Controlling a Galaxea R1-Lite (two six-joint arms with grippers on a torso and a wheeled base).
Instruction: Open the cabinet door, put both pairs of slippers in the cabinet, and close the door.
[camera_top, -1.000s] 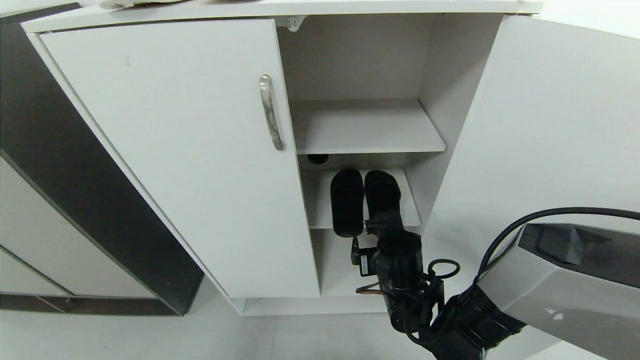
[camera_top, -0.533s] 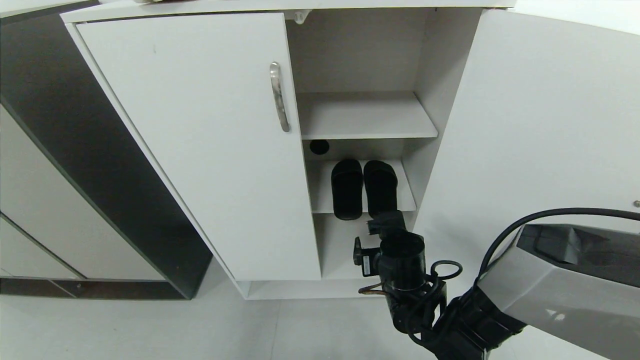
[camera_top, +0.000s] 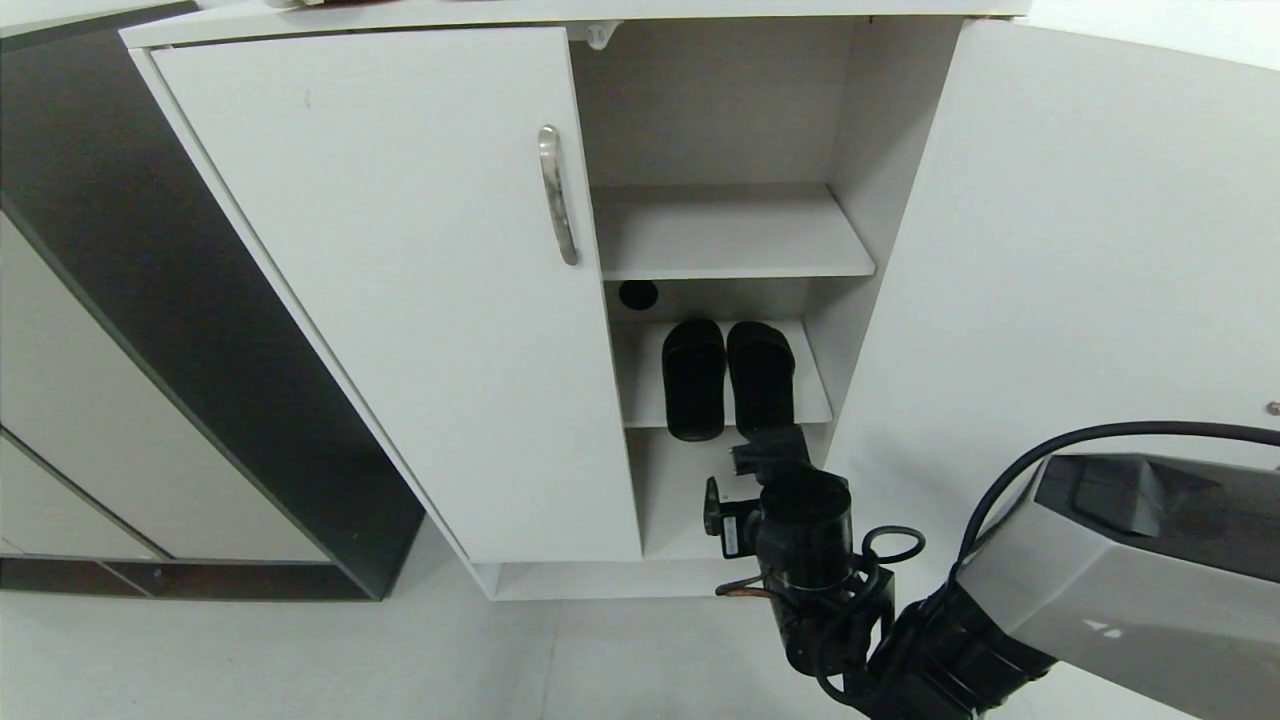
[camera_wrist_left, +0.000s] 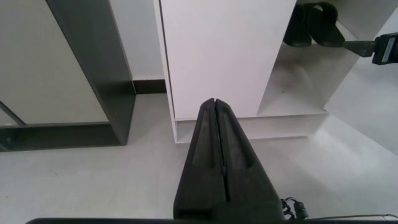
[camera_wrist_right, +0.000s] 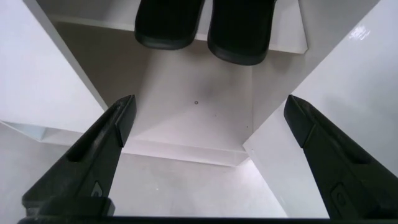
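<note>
The white cabinet's right door (camera_top: 1060, 250) stands wide open and its left door (camera_top: 400, 280) is shut. A pair of black slippers (camera_top: 728, 378) lies side by side on the middle shelf (camera_top: 815, 395), heels at the front edge. My right gripper (camera_top: 768, 450) hangs just below and in front of those heels, before the bottom compartment. In the right wrist view it (camera_wrist_right: 210, 102) is open and holds nothing, with the slipper heels (camera_wrist_right: 239, 31) beyond it. My left gripper (camera_wrist_left: 214, 104) is shut and empty above the floor, facing the left door.
The upper shelf (camera_top: 730, 235) and the bottom compartment (camera_top: 680, 500) are bare. A metal handle (camera_top: 557, 195) sits on the left door. A dark panel (camera_top: 150, 300) flanks the cabinet on the left. Pale floor (camera_top: 300, 660) lies in front.
The head camera has shifted, so the whole cabinet sits differently in view. My right gripper has drawn back from the right slipper's heel and now hangs apart from it.
</note>
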